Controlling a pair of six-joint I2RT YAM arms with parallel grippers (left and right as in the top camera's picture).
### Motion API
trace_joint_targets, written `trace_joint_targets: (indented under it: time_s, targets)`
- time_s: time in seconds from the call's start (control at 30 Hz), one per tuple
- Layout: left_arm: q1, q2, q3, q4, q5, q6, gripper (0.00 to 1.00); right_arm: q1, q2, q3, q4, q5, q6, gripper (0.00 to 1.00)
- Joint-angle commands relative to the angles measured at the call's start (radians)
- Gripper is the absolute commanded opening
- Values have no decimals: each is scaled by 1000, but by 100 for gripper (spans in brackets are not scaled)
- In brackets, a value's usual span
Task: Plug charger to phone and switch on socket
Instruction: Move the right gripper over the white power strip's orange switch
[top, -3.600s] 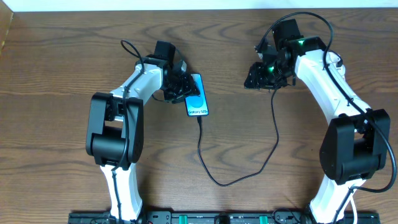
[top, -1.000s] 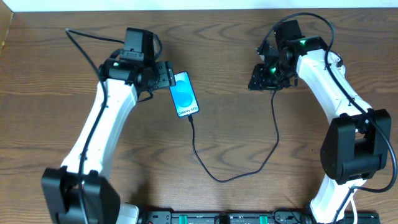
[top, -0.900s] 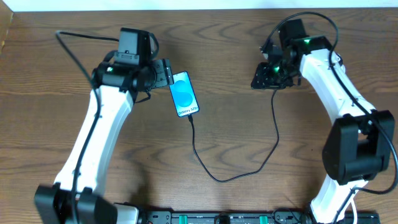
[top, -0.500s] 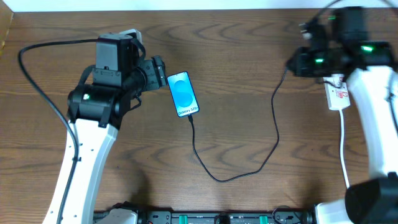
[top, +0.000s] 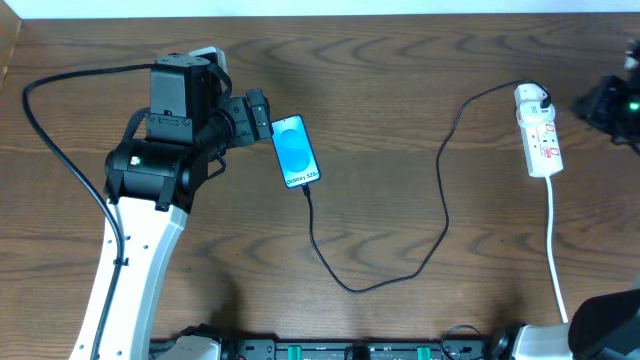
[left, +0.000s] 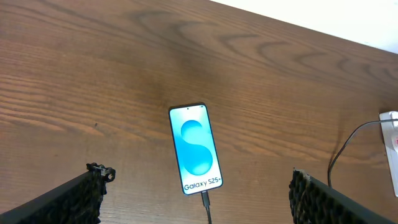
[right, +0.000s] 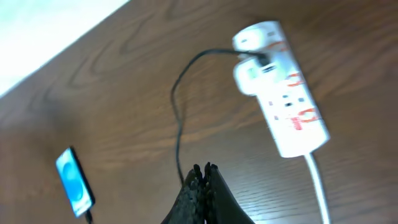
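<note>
Overhead and wrist views. The phone (top: 296, 151) lay flat on the wooden tabletop (top: 400, 90), left of centre, with its blue screen lit and facing up. The charger (top: 445, 200), a thin black cable, met the phone's near end, looped toward the front edge and rose to the white plug fitted at the far end of the socket (top: 537, 131). The socket lay at the right side, its white cord (top: 553, 240) trailing toward the front edge. The left pincer (top: 260, 114) hovered just beside the phone's far left corner, its jaws wide apart and holding nothing. The right pincer (right: 203, 177) hung at the right edge, apart from the socket, its jaws pressed together and empty.
</note>
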Motion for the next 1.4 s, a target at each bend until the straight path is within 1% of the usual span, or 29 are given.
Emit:
trace_joint_targets:
  time_s: [0.0, 0.13, 0.27, 0.43, 0.53, 0.8, 0.97, 1.2, 1.37]
  targets:
    - [0, -5, 2, -3, -13, 13, 95, -69, 21, 2, 11, -39, 20, 1]
    - [-1, -5, 2, -2, -12, 13, 95, -124, 60, 2, 45, -93, 19, 1]
    - [-1, -5, 2, -2, -12, 13, 95, -150, 118, 2, 77, -113, 19, 1]
    - [-1, -5, 2, -2, -12, 13, 95, -151, 197, 2, 113, -127, 19, 1]
    - [0, -5, 2, -2, -12, 13, 95, -150, 269, 2, 144, -173, 19, 1]
    - [-1, -5, 2, -2, -12, 13, 95, -149, 409, 2, 217, -172, 21, 1]
    - [-1, -5, 2, -2, -12, 13, 95, -149, 482, 2, 277, -172, 48, 1]
    - [-1, -5, 2, -2, -12, 13, 95, -136, 543, 2, 332, -162, 54, 1]
    - [0, -5, 2, -2, -12, 13, 95, -130, 551, 2, 343, -129, 54, 1]
